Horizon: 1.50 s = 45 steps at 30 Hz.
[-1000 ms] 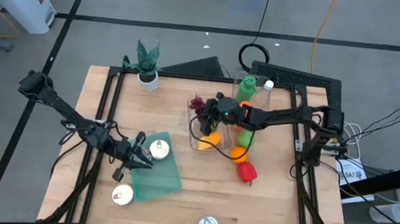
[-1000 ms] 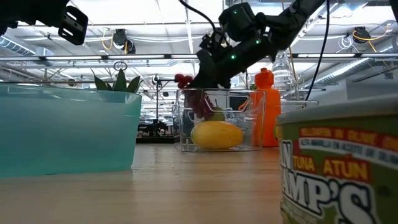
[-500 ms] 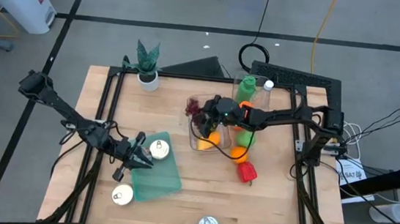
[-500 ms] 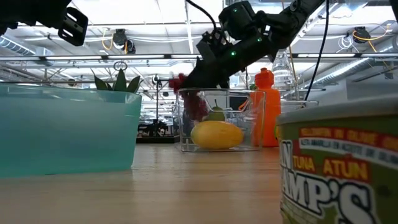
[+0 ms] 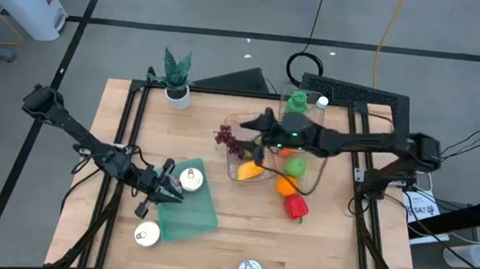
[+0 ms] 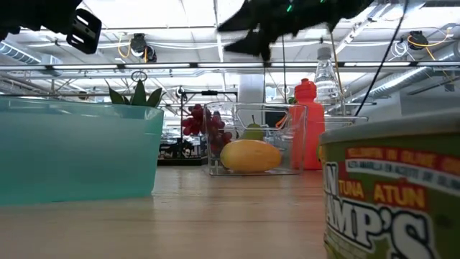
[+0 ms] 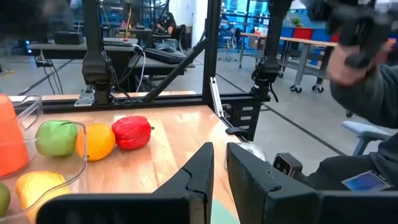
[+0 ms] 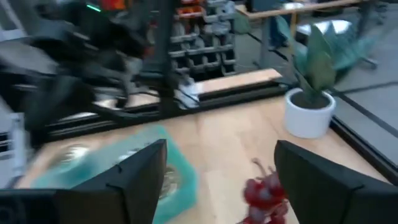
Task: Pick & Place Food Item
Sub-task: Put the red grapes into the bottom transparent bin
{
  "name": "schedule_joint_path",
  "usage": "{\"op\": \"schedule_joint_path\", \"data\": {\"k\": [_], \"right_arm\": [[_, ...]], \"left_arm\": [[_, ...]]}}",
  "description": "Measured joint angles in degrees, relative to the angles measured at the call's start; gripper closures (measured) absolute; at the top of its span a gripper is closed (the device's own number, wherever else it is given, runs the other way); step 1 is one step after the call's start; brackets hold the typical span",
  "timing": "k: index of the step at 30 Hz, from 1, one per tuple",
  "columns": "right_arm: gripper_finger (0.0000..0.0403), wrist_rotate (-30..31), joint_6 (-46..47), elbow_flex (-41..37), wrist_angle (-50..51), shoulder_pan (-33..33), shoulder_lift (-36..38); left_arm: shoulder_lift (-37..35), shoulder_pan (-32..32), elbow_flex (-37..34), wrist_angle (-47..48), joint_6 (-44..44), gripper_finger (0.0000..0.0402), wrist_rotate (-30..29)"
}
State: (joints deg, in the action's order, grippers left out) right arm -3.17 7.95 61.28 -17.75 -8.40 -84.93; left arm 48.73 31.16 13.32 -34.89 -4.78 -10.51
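Wooden counter (image 5: 212, 238) above a grey floor; we have let the grapes go.
From above, our right gripper (image 5: 253, 136) hovers with jaws apart beside the grapes (image 5: 225, 137), which lie at the clear bin (image 5: 238, 171)'s edge. Low down, they hang against its wall. The left gripper (image 5: 162, 189) rests closed over the teal tub (image 5: 193, 209).

Potted plant (image 5: 176, 77) at table's back-left; 3 cans (image 5: 190, 179) nr teal bin (image 5: 193, 208).

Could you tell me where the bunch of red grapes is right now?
In the high view the red grapes hang over the left rim of the clear container, near mid-table, just below and left of the open right gripper.
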Motion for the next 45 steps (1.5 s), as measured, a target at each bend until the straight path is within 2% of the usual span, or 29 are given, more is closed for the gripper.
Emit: {"op": "schedule_joint_path", "data": {"k": [4,8,12,15,19,27,31,37,42,45], "right_arm": [[0.0161,0.75,-1.87,0.00,8.40,4.31,10.62],[0.0220,10.49,-5.91,0.07,16.50,10.25,17.63],[0.0276,18.38,-7.17,0.04,20.43,11.78,15.84],[0.0291,19.43,-8.10,0.04,18.11,10.61,10.06],[0.0260,14.80,-9.05,0.19,14.36,7.60,0.84],[0.0095,6.38,-2.07,6.61,11.79,0.22,-11.63],[0.0043,6.37,-2.48,9.55,11.65,-1.27,-15.69],[0.0033,6.57,-2.86,11.52,10.10,-2.34,-20.19],[0.0043,13.19,-4.45,11.65,9.03,-2.52,-21.92],[0.0051,14.16,-5.70,11.58,8.71,-2.53,-22.81]], "left_arm": [[0.00,0.00,0.00,0.85,0.11,0.0350,0.00],[0.00,-0.13,0.00,0.89,0.55,0.0350,-0.45],[0.00,-1.23,0.00,0.89,0.56,0.0350,-3.29],[0.00,-2.67,0.00,0.87,0.55,0.0350,-3.60],[-0.01,-4.32,0.01,0.87,-0.11,0.0350,-2.74],[-0.02,-5.27,0.02,1.76,-0.48,0.0350,0.47],[-0.01,-5.27,0.02,3.32,-0.48,0.0350,0.47],[-0.01,-5.27,0.02,3.51,-0.28,0.0350,0.47],[-0.02,-5.27,0.04,3.72,-0.28,0.0350,0.51],[-0.02,-5.27,0.04,3.91,-0.25,0.0350,0.53]]}}
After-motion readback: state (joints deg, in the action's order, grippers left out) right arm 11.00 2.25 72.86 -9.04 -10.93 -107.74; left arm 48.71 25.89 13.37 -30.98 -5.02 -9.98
